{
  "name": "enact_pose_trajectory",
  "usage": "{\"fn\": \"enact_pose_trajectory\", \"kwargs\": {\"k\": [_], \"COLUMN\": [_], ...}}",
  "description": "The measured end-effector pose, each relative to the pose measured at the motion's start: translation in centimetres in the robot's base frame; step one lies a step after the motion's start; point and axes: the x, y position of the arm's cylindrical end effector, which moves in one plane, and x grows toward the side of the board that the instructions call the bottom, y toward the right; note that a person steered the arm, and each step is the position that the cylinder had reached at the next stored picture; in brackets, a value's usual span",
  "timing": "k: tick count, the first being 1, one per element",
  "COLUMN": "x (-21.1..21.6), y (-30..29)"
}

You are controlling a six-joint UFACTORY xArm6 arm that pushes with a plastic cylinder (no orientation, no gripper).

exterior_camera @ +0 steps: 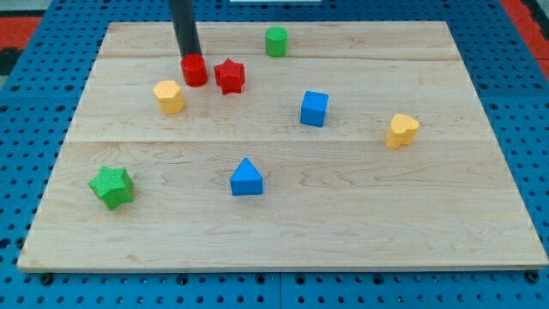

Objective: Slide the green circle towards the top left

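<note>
The green circle (275, 41) stands near the board's top edge, a little right of centre. My tip (190, 55) comes down at the top left, right behind a red cylinder (194, 71), touching or nearly touching its far side. The green circle is about a hundred pixels to the right of my tip and slightly higher. A red star (230, 75) sits just right of the red cylinder.
A yellow hexagon block (170, 96) lies below-left of the red cylinder. A blue cube (314, 108) is at centre right, a yellow heart (401, 130) at the right, a blue triangle (246, 178) at lower centre, a green star (111, 186) at lower left. The wooden board (360, 223) rests on blue pegboard.
</note>
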Motion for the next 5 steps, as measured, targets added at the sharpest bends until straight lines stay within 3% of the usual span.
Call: {"fn": "enact_pose_trajectory", "kwargs": {"k": [2,3,4,5], "x": [0.1,-2.8,-3.4,-3.6], "y": [12.9,14.4,13.2,16.5]}}
